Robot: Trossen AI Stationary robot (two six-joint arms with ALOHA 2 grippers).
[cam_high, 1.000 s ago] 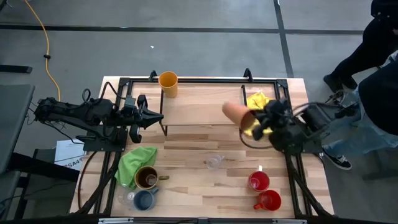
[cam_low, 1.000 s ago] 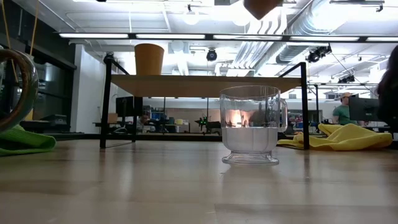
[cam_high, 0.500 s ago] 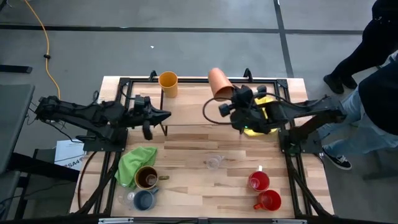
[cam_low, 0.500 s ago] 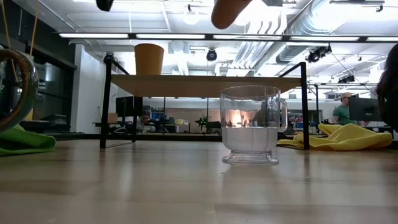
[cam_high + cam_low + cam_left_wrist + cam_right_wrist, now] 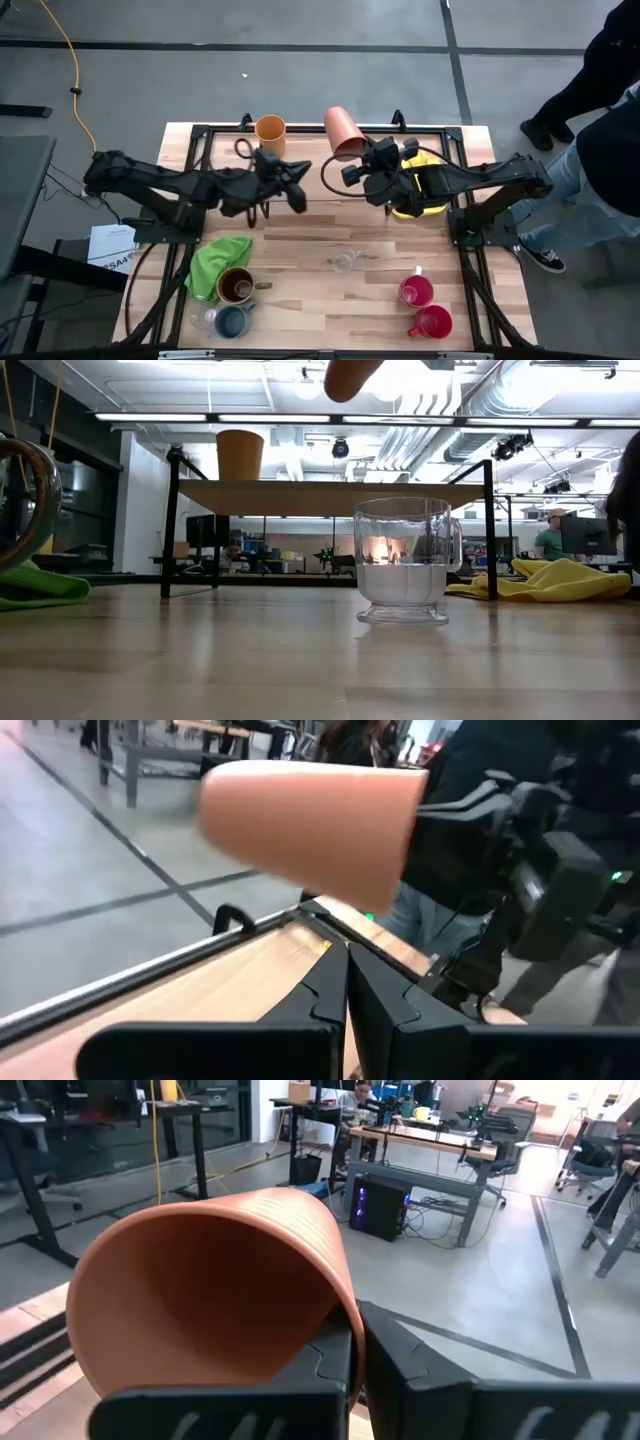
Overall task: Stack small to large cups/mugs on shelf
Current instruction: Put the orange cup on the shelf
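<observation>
Clear glass, upright at mid-table, unchanged from the earlier frames. Brown mug, blue-grey mug and green cloth lay near the front left edge; two red mugs front right, with bare boards between. Left gripper, fingers pressed together and empty, had advanced rightward over the shelf. Right gripper, clamped on the tilted tan cup, had carried it leftward above the shelf's back edge. Yellow-orange cup stood on the shelf's back left corner; the shelf's middle lay open. Yellow cloth beside the shelf's right end.
</observation>
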